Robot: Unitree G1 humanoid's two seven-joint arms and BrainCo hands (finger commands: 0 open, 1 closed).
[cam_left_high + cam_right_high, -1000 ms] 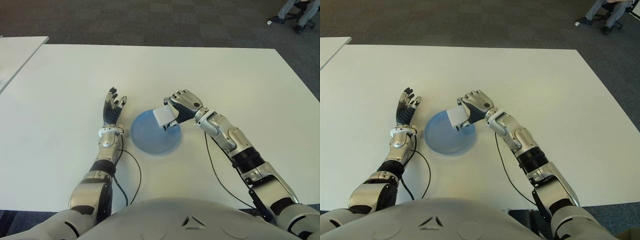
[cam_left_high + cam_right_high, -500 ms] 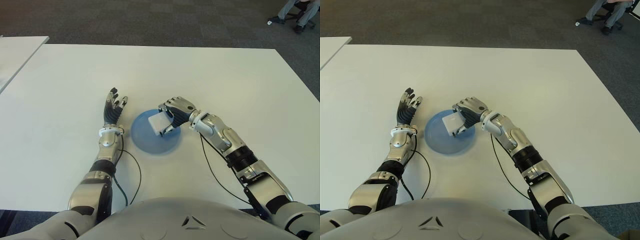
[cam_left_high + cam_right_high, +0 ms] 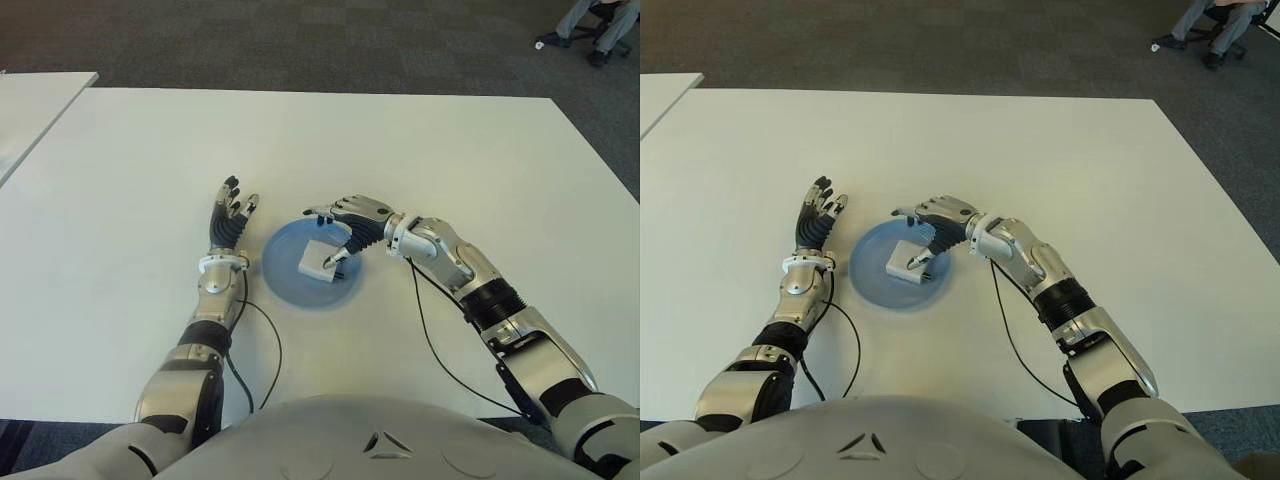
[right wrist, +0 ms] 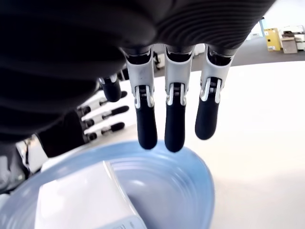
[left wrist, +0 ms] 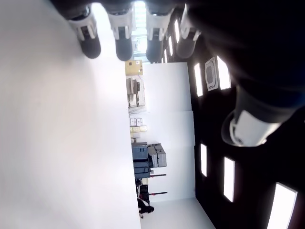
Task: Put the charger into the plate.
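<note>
The white block charger (image 3: 318,260) lies flat inside the blue plate (image 3: 285,291), near its middle. My right hand (image 3: 338,232) hovers over the plate's far right part with its fingers (image 4: 175,119) spread and nothing held; the thumb tip points down close to the charger. In the right wrist view the charger (image 4: 81,202) sits on the plate (image 4: 190,191) below the straight fingers. My left hand (image 3: 228,218) shows just left of the plate, open, fingers (image 5: 123,38) extended over the white table (image 3: 450,150).
Thin black cables (image 3: 268,340) run from both wrists back along the table toward my body. A second white table (image 3: 35,105) stands at the far left. A seated person's legs (image 3: 598,25) show at the top right, on the dark carpet.
My right hand carried the charger down over the plate and opened. The charger now lies in the plate, free of the fingers. The left hand stayed put.
</note>
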